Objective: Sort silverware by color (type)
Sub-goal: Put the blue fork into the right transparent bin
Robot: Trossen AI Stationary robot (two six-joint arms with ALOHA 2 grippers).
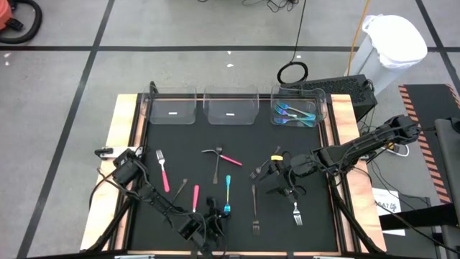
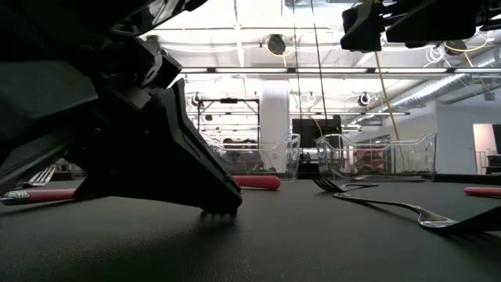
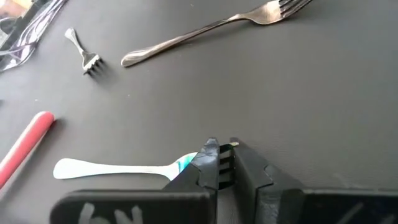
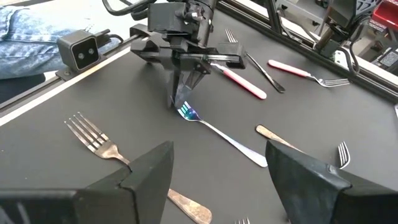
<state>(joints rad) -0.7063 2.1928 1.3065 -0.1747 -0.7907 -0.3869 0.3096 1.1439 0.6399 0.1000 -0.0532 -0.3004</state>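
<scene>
A slim teal-shimmering piece of silverware [image 1: 227,191] lies on the black mat near the front edge. My left gripper [image 1: 218,211] is shut at its near end and reaches down to the mat [image 2: 219,205]. My right gripper [image 1: 277,175] hovers open over the mat's right middle, holding nothing, with its fingers wide apart in its wrist view [image 4: 224,180]. Pink-handled forks [image 1: 163,173] [image 1: 195,196] [image 1: 228,158] and silver forks [image 1: 254,208] [image 1: 296,212] lie flat around them. My left gripper pinches the piece's teal-blue near end [image 3: 185,163] between its two shut fingers [image 3: 208,155]. The fingers slant down from the table's near left. The piece lies flat on the mat, its pale long part [image 3: 112,169] stretching away from the fingers.
Three clear bins stand along the far edge: two at left [image 1: 172,108] and middle [image 1: 231,108], and one at right [image 1: 296,111] holding teal pieces. A dark fork [image 1: 215,164] crosses one pink handle. The wooden table rim [image 1: 122,144] frames the mat.
</scene>
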